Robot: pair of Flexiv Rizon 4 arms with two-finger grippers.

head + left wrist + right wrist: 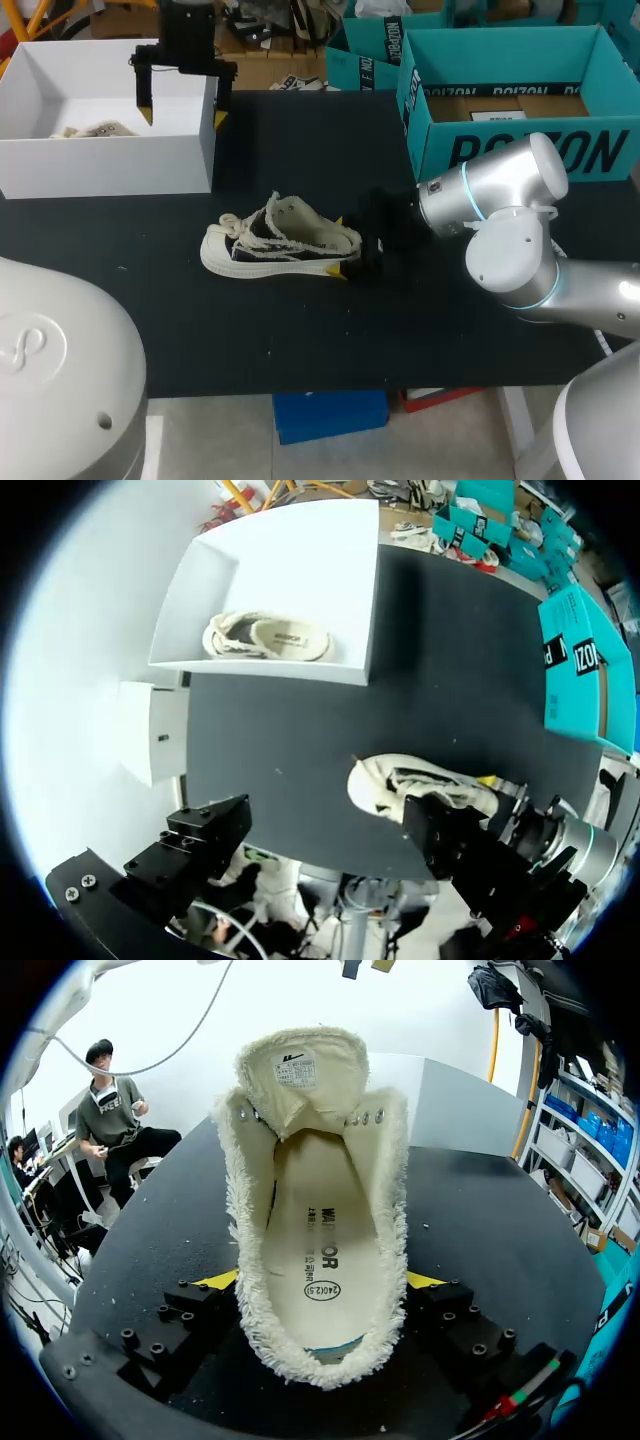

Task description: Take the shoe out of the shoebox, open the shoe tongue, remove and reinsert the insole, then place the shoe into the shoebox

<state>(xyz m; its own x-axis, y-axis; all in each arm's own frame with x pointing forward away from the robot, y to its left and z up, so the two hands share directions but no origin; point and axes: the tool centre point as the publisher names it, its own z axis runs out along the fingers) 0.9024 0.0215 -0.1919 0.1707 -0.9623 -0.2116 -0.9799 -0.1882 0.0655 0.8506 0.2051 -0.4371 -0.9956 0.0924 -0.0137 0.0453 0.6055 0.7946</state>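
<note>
A cream low shoe (280, 245) with frayed edges lies on its sole on the black table, toe to the left. My right gripper (338, 246) straddles its heel, one yellow tip against each side, shut on it. In the right wrist view the shoe (320, 1220) stands between the fingers with its tongue (305, 1075) folded forward and the printed insole (325, 1250) lying flat inside. My left gripper (183, 105) hangs open and empty over the right wall of the white shoebox (110, 165). The left wrist view looks down on that shoebox (300, 570) and on the shoe (420, 785).
A second cream shoe (265, 638) lies in the white shoebox, also seen from the head view (95, 130). Open teal boxes (510, 90) stand at the back right, close behind my right arm. Bare black table (300, 340) stretches in front of the shoe.
</note>
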